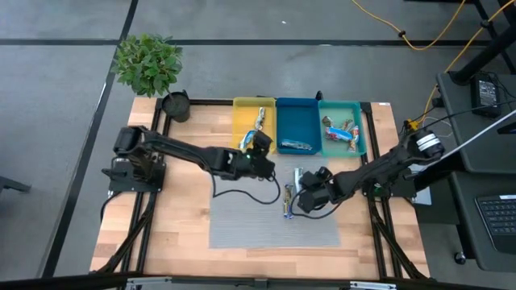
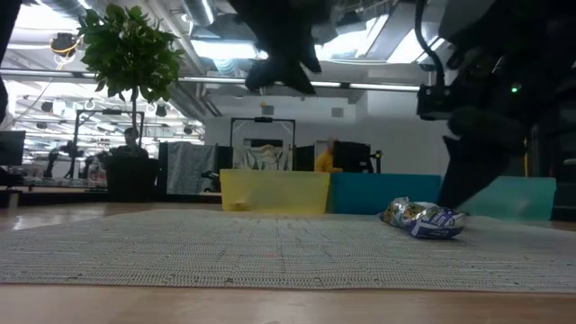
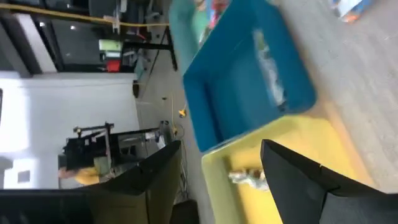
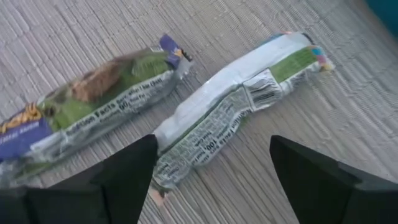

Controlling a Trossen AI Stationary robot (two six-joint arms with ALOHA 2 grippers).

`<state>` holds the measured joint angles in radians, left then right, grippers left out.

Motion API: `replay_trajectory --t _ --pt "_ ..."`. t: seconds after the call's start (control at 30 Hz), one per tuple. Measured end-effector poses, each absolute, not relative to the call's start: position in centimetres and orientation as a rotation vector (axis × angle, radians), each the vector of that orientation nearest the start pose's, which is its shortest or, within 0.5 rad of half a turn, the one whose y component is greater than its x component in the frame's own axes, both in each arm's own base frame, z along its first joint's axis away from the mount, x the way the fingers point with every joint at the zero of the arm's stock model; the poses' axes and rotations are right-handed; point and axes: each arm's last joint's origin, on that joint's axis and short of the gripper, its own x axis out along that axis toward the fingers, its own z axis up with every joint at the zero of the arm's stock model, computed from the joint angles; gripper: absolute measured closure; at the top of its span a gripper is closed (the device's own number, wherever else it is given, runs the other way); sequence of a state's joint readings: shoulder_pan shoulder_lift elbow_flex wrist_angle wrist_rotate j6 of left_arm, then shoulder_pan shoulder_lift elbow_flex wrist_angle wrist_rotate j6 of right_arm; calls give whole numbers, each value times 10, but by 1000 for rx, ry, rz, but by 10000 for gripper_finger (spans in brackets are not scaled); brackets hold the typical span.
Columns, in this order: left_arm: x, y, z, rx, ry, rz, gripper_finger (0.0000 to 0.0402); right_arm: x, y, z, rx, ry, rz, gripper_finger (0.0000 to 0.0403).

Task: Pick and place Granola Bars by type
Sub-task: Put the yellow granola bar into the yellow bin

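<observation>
Most of the sorting looks done. In the high view, upper middle, my three trays sit side by side: the yellow tray (image 1: 242, 121) holds two bars (image 1: 260, 119), the blue tray (image 1: 297, 113) one silver bar (image 1: 295, 146), and the teal tray (image 1: 360, 129) a small red-and-blue cluster (image 1: 340, 133). What is left, as far as I can see, are two bars on the grey mat (image 1: 242, 229) at centre frame: a green and purple bar (image 4: 93, 93) and a white and green bar (image 4: 236, 99), lying just beside each other.

My right hand (image 4: 214, 168) hovers over that pair, fingers spread apart and holding nothing. My left hand (image 3: 221, 180) hangs above the yellow tray, fingers apart, empty.

The wrappers carry a nutrition panel and a barcode; I cannot read a brand.
</observation>
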<state>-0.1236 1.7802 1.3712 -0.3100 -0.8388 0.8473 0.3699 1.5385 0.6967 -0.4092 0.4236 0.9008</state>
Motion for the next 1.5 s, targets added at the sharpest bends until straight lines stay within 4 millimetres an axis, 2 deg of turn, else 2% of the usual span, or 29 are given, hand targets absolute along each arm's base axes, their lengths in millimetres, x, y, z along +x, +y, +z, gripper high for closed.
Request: replay_trajectory --t 0.23,0.37,0.47,0.87,1.03,1.17,1.33,1.5 --pt "367 -16 300 1021 847 451 189 244 76 128 325 1001 -549 85" --pt "359 -11 312 979 820 484 189 244 77 128 318 997 -542 89" --pt "356 -8 317 963 811 500 190 244 77 128 320 996 -540 110" --pt "352 15 319 951 864 559 190 244 77 127 319 997 -542 275" --pt "350 26 317 948 902 578 190 244 77 128 317 995 -544 329" --pt "349 34 317 945 926 619 190 244 76 128 312 995 -543 348" --pt "347 44 317 933 945 647 190 245 77 130 295 1005 -533 349" --pt "346 52 317 927 961 680 190 255 80 143 238 992 -518 349"
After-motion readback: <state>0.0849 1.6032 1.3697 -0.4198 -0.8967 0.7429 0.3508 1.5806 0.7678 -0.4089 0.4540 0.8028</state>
